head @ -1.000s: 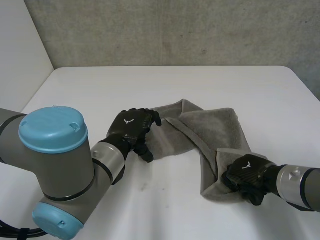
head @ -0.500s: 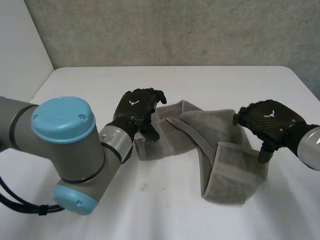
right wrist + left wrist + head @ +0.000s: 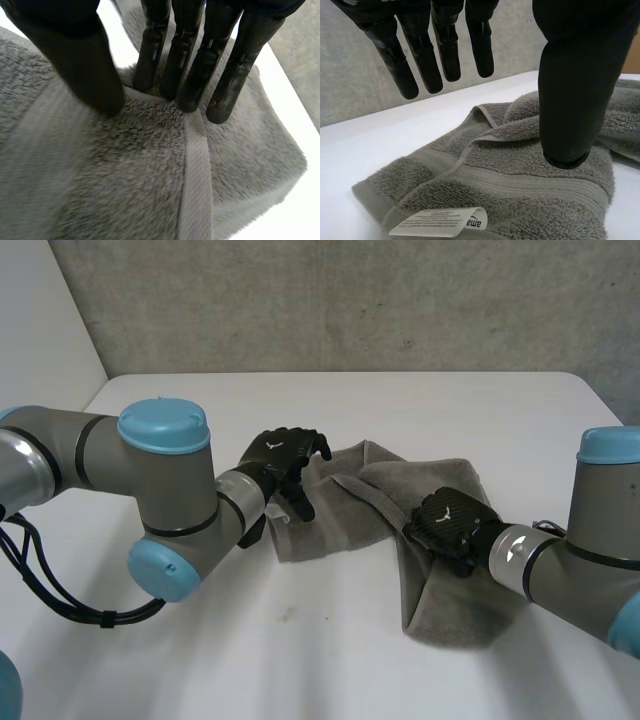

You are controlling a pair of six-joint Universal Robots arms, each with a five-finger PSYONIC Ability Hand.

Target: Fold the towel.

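A grey towel [image 3: 372,502] lies crumpled and partly folded on the white table [image 3: 300,640]. My left hand [image 3: 281,460] hovers open just above the towel's left end. In the left wrist view its fingers [image 3: 445,45] hang straight above the towel [image 3: 510,185], with the thumb [image 3: 575,75] held apart, and a white label [image 3: 440,222] lies at the near hem. My right hand [image 3: 450,520] rests on the towel's right half, by a hem band. In the right wrist view its fingers [image 3: 200,60] and thumb [image 3: 75,50] press on the towel [image 3: 150,175], not pinching the cloth.
Bare white table surrounds the towel on all sides. A grey wall [image 3: 350,300] stands behind the table's far edge. My left arm's elbow [image 3: 165,500] stands over the table to the left of the towel.
My right hand left the towel's near right corner, rose open to the right, then came down on the towel's right half. My left arm swung back; its hand stays over the left end.
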